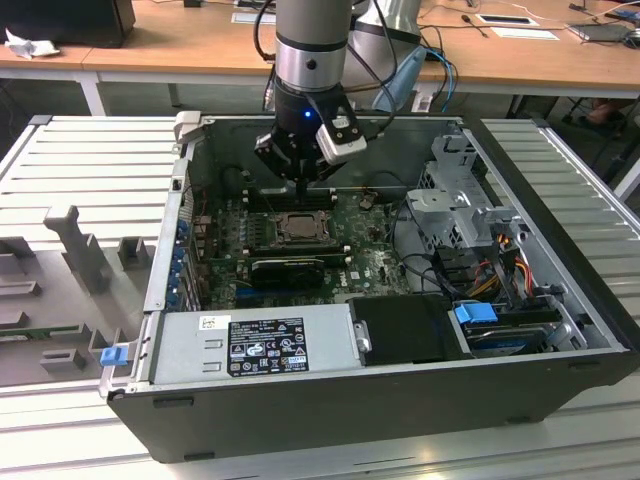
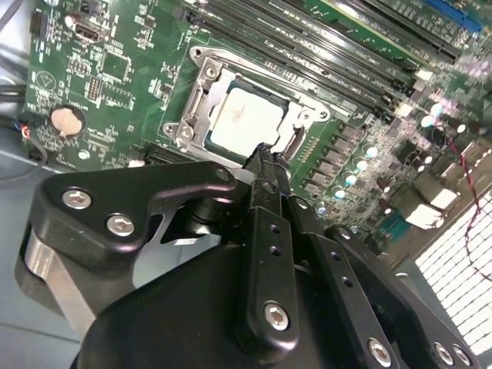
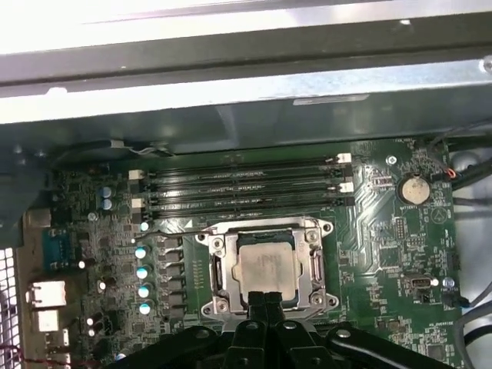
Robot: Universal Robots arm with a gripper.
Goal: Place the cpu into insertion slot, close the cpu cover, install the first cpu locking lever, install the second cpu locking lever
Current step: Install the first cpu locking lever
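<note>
You have the claw (image 1: 300, 180) hanging inside the open case (image 1: 400, 410), over the board (image 3: 384, 254), with its fingertips (image 3: 255, 301) pressed together and nothing visible between them. In both wrist views the closed tips point down at the near edge of the slot (image 3: 323, 229). In the exterior view they sit above it with a gap, so the claw looks clear of the metal. The cpu (image 3: 265, 265) is not in your grip. It lies flat in the slot, directly under the claw, with its pale top facing up. The cover (image 3: 315, 265) lies down around it as a silvery frame, and the chip shows through the cut-out. I cannot tell how the locking levers stand. Past the cpu from the tips in the first wrist view, the long dark RAM slots (image 3: 242, 188) run side by side, close to the cover's far edge. A round coin cell (image 3: 413, 188) sits on the board well off to one side of the claw. In the exterior view the grey supply box (image 1: 260, 340) lies along the case wall nearest the camera, well apart from the claw. The drive cage (image 1: 455, 205) stands off towards that view's right. A wooden desk (image 1: 180, 40) runs behind the case, beyond the arm.
</note>
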